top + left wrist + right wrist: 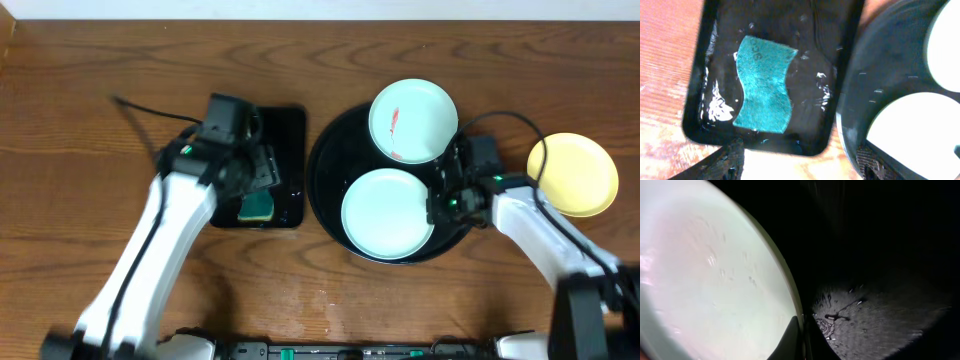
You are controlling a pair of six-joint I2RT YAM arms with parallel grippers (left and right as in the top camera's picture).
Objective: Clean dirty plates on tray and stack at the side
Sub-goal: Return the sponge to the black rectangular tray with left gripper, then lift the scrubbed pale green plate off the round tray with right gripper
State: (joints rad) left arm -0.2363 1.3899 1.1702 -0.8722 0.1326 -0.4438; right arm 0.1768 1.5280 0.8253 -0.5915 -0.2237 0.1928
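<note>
The round black tray (330,150) holds two bluish-white plates. The far plate (412,120) bears a red smear. The near plate (388,212) looks clean. My right gripper (440,205) is at the near plate's right rim; in the right wrist view its fingers (801,340) are shut on that plate's (710,275) edge, over the tray floor (880,315). The pale yellow plate (572,175) lies on the wood at the right. My left gripper (264,178) is open and empty (800,165) above the table next to a green sponge (764,85).
The sponge (258,207) lies in a wet rectangular black tray (290,130), also in the left wrist view (840,60), left of the round tray (860,125). Cables run from both arms. Bare wood-grain tabletop (80,180) lies at the left and front.
</note>
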